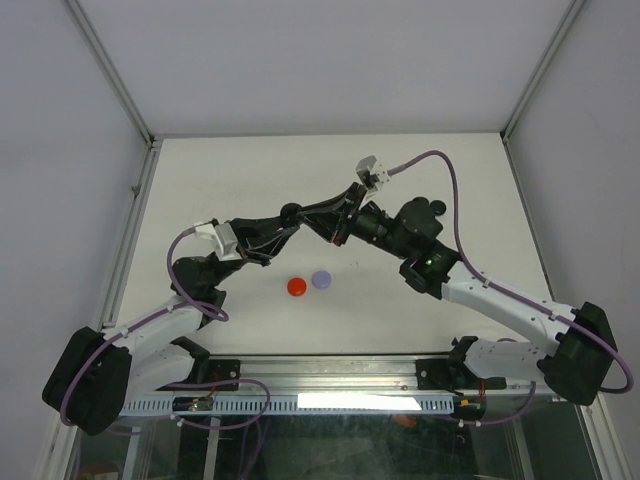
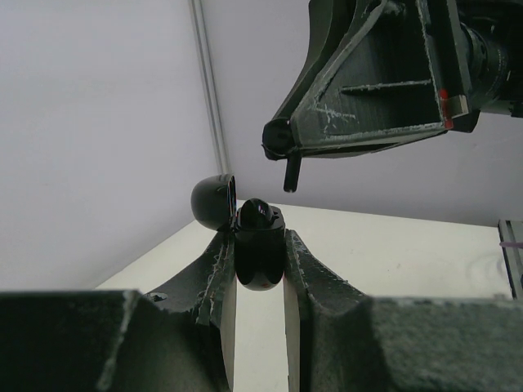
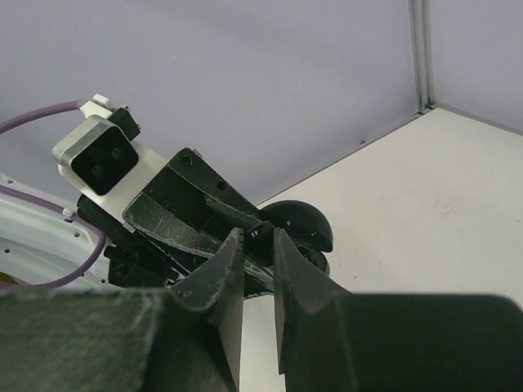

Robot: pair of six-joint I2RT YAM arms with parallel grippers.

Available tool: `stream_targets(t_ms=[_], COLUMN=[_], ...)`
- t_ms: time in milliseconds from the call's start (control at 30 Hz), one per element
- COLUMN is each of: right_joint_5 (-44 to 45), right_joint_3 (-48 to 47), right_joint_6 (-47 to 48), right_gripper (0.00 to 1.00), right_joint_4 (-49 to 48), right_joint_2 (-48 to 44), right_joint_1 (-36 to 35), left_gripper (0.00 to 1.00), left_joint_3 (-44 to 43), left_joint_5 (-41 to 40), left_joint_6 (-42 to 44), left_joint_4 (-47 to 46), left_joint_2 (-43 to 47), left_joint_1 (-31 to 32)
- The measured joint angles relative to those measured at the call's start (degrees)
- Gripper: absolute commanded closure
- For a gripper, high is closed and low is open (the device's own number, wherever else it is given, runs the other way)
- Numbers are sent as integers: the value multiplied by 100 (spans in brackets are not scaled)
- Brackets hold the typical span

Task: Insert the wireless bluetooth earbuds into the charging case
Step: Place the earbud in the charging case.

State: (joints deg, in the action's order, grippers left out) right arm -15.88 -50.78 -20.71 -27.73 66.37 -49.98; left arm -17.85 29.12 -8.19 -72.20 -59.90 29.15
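The left arm (image 1: 165,328) and right arm (image 1: 505,305) have white lower links, black joints and bulky black bases (image 1: 85,380). Purple cables (image 1: 452,195) run along each arm, looping free at the wrists. The wrist cameras (image 1: 372,172) sit in white-grey boxes; one shows twin lenses. The left fingers (image 2: 319,278) and right fingers (image 3: 221,278) are dark grey and rough-textured, with whitish scuffs along their edges. A red mark (image 2: 444,102) shows on the right fingers' mount.

White matte table (image 1: 220,170). Two round discs lie flat on it, nearer the near edge than the far one and roughly midway between the left and right edges. The red disc (image 1: 297,286) has the lilac disc (image 1: 321,280) just beside it, on its right.
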Motion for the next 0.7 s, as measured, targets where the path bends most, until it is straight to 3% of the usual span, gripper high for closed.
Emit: stream_targets(t_ms=[700], right_joint_5=[190], right_joint_3=[101], right_joint_6=[0], right_gripper=[87], right_joint_4=[-365], right_joint_2=[219], right_joint_1=[-157], left_gripper=[100], left_joint_3=[0], left_joint_5=[144], left_joint_6=[-175], left_joint_4=[-251], left_joint_2=[0], left_joint_1=[0])
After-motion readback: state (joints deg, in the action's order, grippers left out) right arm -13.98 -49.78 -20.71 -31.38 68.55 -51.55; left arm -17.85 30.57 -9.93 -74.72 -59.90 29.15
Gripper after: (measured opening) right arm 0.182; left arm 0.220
